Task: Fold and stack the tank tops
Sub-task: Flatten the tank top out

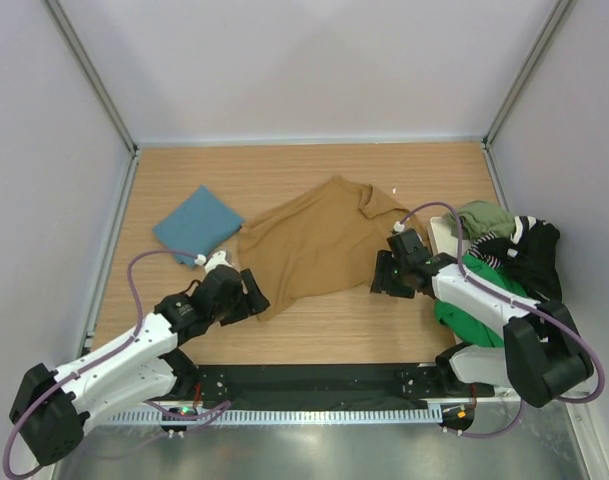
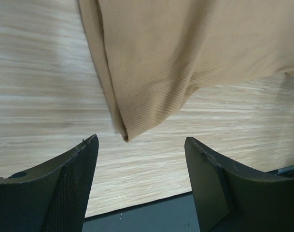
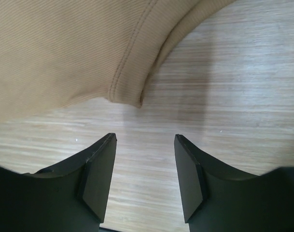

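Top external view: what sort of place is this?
Probably a robot test cell, not a home: a wooden table boxed in by plain white walls, with the left arm and right arm bolted at its near edge.

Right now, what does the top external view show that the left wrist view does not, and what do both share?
Only the top view: the folded teal blue cloth top, the heap of green, olive and black tops, the right pincer. Both views: the corner of the tan brown cloth tank top, ahead of the open left pincer, not gripped. Both: that top, that pincer, the wooden table.
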